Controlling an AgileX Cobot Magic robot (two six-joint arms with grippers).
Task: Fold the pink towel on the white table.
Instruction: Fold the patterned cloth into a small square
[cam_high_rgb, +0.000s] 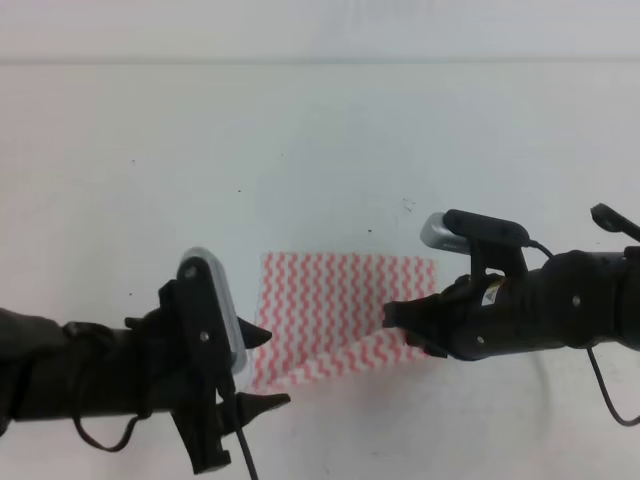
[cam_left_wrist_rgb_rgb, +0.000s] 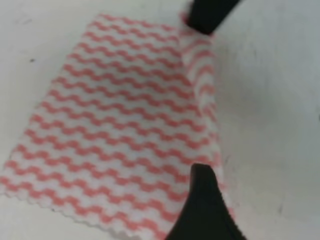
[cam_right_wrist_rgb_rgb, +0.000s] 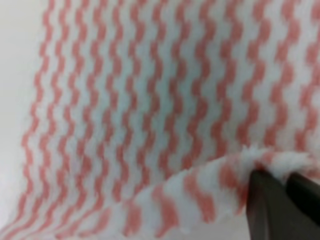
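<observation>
Now | right pincer (cam_high_rgb: 392, 314) clamps thin wavy-striped pink towel (cam_high_rgb: 330, 310) corner | left pincer (cam_high_rgb: 268, 368) apart

One pink towel (cam_high_rgb: 335, 300), one white table (cam_high_rgb: 320, 150), two arms.

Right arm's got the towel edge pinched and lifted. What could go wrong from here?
The right gripper pinches only the rim of the pink towel, so it may slip out mid-fold. The left gripper is open and holds nothing, so the cloth could drag across the white table and fold crooked.
</observation>
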